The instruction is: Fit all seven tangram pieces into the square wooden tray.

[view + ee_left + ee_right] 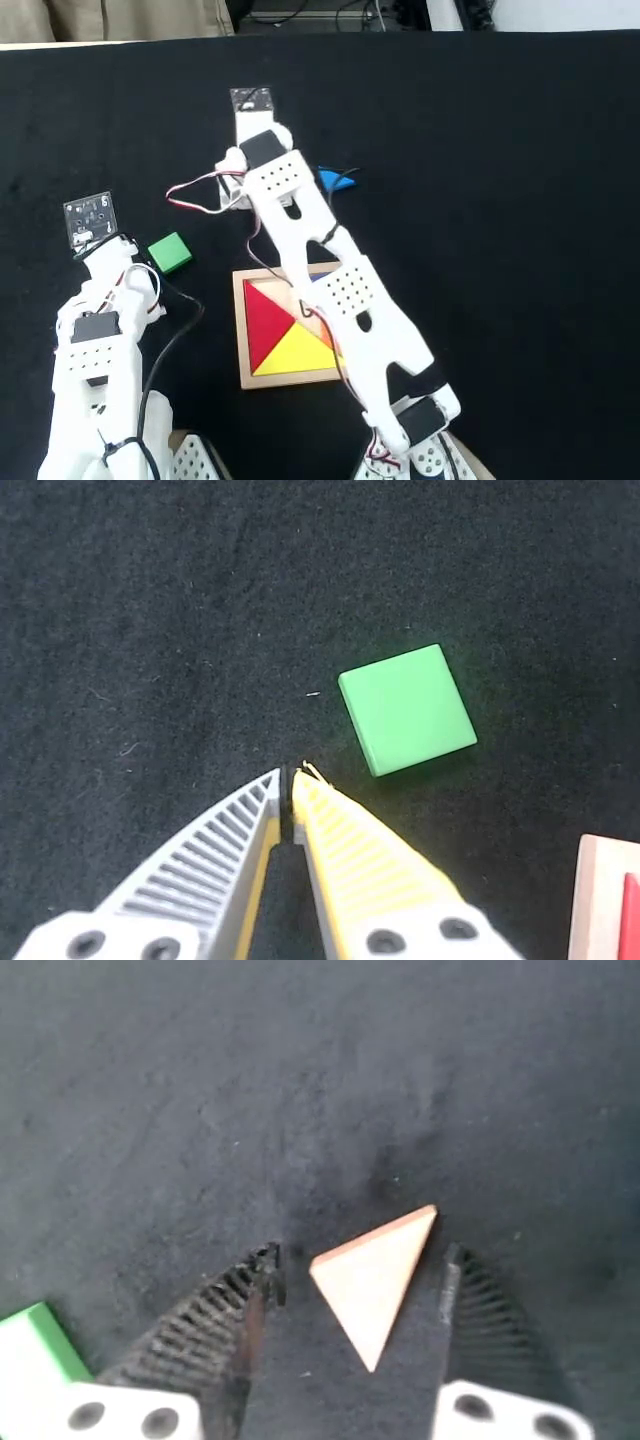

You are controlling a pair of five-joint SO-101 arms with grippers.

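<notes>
orange triangle (372, 1281) between parted jaws of right gripper (361, 1255)

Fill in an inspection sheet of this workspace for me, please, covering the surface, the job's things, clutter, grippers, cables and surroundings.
Surface: black cloth covers the table.
Job's things: the wooden tray holds a red triangle and a yellow triangle; the green square, blue piece and orange triangle lie outside it on the cloth.
Clutter: nothing seen.
Grippers: left gripper shut and empty, beside the green square; right gripper open, one finger on each side of the orange triangle.
Cables: red and white wires loop off the right arm's wrist; a black cable runs beside the left arm.
Surroundings: beige fabric beyond the table's far edge.
</notes>
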